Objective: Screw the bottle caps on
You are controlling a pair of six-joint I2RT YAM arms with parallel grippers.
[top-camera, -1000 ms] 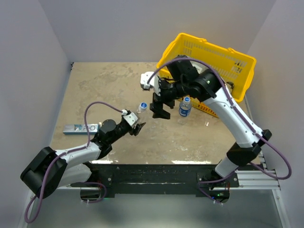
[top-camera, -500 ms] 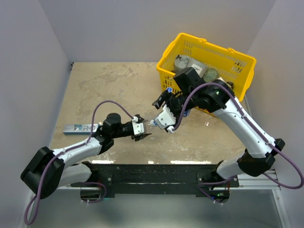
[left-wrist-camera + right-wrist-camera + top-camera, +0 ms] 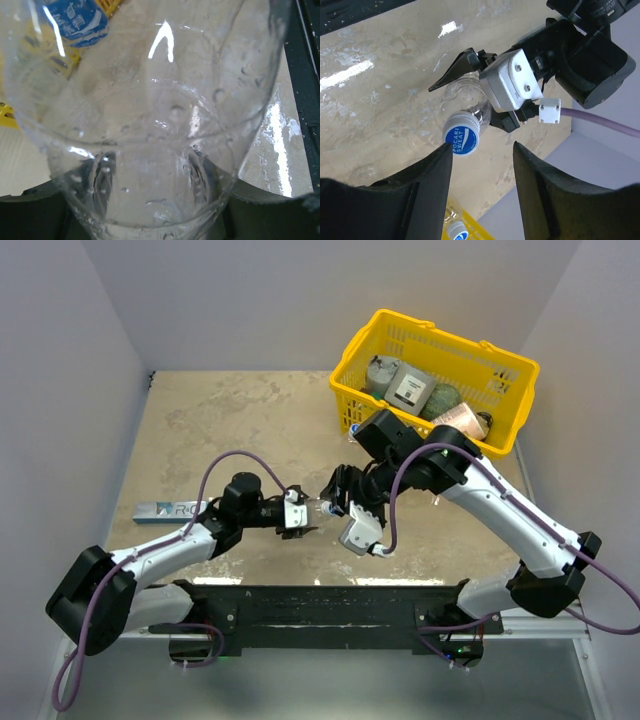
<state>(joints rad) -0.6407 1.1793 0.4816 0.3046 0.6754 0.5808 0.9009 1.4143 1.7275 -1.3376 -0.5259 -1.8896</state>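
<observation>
While left fingers [image 3: 456, 71] clamp bottle [image 3: 150, 125], right fingers [image 3: 425, 185] gape.

A beige, mottled stone-look table [image 3: 230, 420] fills the middle of the overhead frame, its glossy surface throwing back bright streaks of light along its lower edge. A yellow mesh basket [image 3: 346, 405] sits at the upper right, at the table's far right corner. A flat blue-and-white packet [image 3: 172, 509] lies alone at the table's left edge, well apart from the basket. In the right wrist view, a capped bottle [image 3: 456, 230] shows at the bottom edge, just beside the basket's yellow wall; its foot is out of sight.
</observation>
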